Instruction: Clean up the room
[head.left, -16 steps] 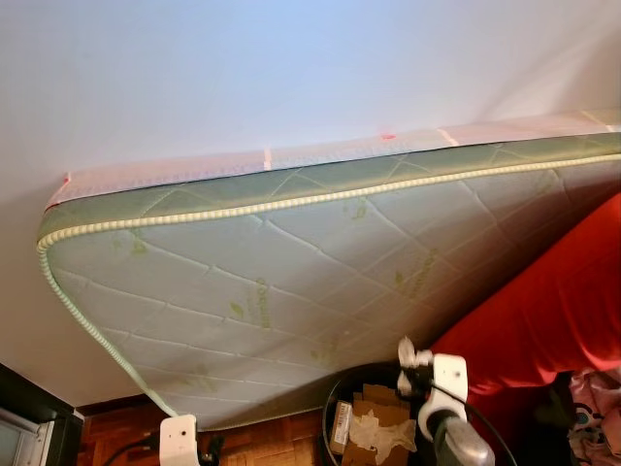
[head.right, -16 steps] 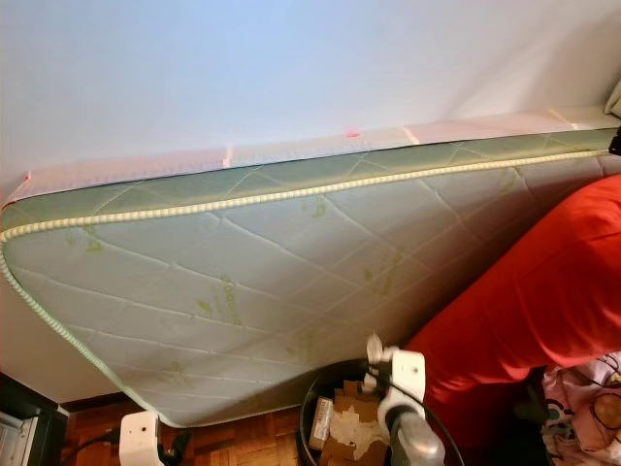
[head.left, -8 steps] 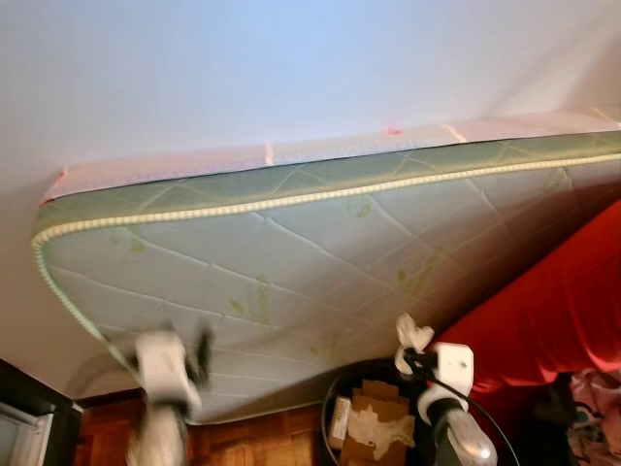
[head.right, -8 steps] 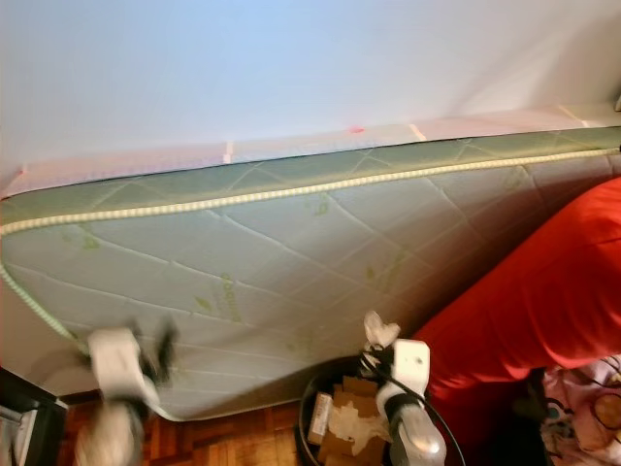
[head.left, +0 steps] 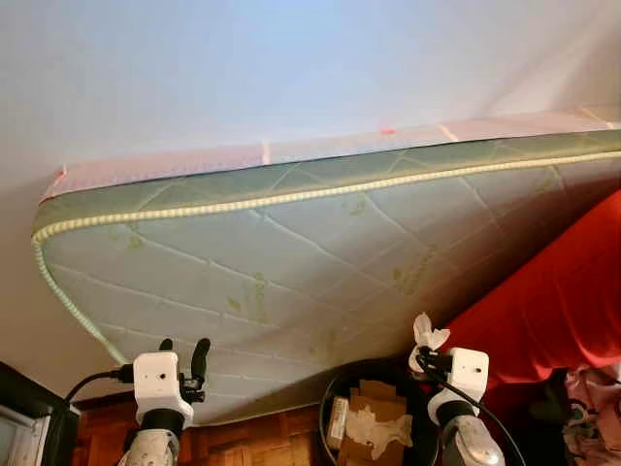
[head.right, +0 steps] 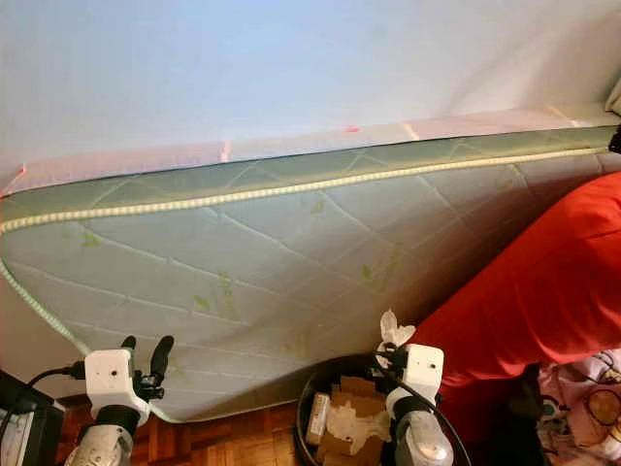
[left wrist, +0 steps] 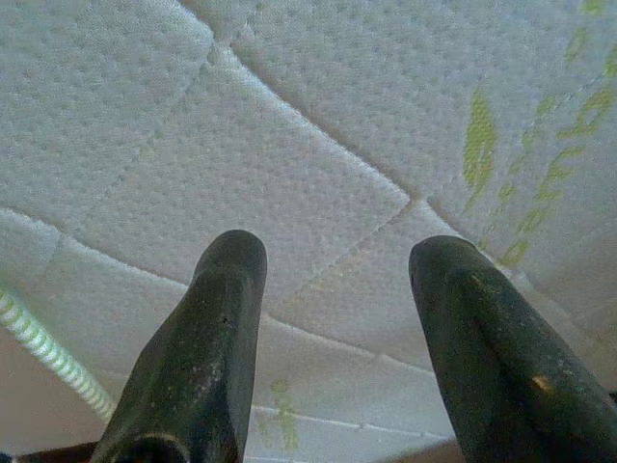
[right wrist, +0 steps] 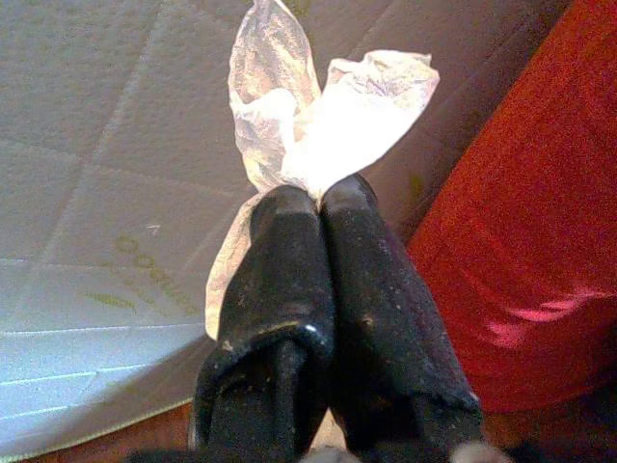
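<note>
Big quilted mattress leans against the pale wall across the frame, red bedding at the right, wood floor bottom.

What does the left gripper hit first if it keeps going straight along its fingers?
Most likely the quilted mattress leaning on the wall. The left gripper, fingers open, points straight at its white face with nothing between, though how far off it is can't be judged.

Mattress: leaning against the wall.
Bin: on the floor before the mattress.
Right gripper: above the bin.
Left gripper: left of the bin, before the mattress.
</note>
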Tool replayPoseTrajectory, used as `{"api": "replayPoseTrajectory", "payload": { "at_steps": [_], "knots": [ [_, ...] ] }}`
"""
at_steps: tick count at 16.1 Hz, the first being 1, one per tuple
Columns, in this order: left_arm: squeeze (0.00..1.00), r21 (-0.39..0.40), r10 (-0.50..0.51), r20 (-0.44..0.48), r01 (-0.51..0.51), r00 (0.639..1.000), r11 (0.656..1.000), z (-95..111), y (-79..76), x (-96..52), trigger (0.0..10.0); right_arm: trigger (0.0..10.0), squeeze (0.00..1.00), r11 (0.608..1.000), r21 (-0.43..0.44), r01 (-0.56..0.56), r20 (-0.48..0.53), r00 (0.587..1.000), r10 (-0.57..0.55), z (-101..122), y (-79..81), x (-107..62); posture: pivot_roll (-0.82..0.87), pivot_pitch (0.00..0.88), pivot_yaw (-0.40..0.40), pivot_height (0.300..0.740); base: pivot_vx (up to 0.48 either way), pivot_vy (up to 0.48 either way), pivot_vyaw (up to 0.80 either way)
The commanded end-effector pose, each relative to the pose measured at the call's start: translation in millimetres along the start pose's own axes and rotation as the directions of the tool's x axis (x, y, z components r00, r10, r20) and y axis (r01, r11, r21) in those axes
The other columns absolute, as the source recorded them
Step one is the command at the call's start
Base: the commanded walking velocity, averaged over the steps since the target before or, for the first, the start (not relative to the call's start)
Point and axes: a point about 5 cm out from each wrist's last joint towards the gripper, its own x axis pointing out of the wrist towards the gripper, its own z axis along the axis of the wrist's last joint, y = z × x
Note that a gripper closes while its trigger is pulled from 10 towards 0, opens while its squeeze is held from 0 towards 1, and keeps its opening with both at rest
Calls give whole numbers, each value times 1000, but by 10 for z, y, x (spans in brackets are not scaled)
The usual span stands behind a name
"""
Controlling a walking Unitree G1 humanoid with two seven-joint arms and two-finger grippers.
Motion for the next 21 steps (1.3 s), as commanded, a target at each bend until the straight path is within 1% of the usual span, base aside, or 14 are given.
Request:
{"api": "replayPoseTrajectory", "payload": {
  "at_steps": [1,3,8,13,15,17,18,21],
  "knots": [
    [0,-15,-1,-21,1,1000,1000,-3,3,-24,10000,10000,0,1000,-2,6,-7,1000,-6,4,16,10,90,64,-45,710,0,0,0],
    [0,-22,-24,-25,24,999,999,12,-36,-16,10000,10000,0,1000,-5,5,-24,1000,-5,-27,36,5,95,78,-47,685,0,0,0],
    [0,-26,-18,-31,18,999,1000,39,-31,-12,10000,10000,0,1000,-17,5,-50,999,-5,-56,57,13,98,106,-49,615,0,0,0],
    [0,-30,-19,-41,18,999,999,53,-21,-10,10000,10000,0,1000,-10,7,-58,998,-8,36,113,130,105,132,-52,610,0,0,0],
    [0,-30,-17,-44,16,999,999,62,-20,-6,10000,10000,0,1000,-8,14,-78,997,-15,72,132,186,109,139,-56,610,0,0,0],
    [0,-32,-14,-44,12,999,999,67,-19,-5,10000,10000,0,1000,13,14,-76,997,-13,99,144,213,110,141,-58,610,0,0,-687],
    [0,-32,-12,-44,11,999,999,69,-20,-5,10000,10000,0,1000,10,10,-71,997,-10,116,147,222,110,142,-58,610,0,0,-587],
    [0,-34,-10,-46,8,999,999,78,-25,-14,10000,10000,0,1000,7,-21,-86,996,21,126,199,253,114,153,-58,610,0,0,0]
  ]
}}
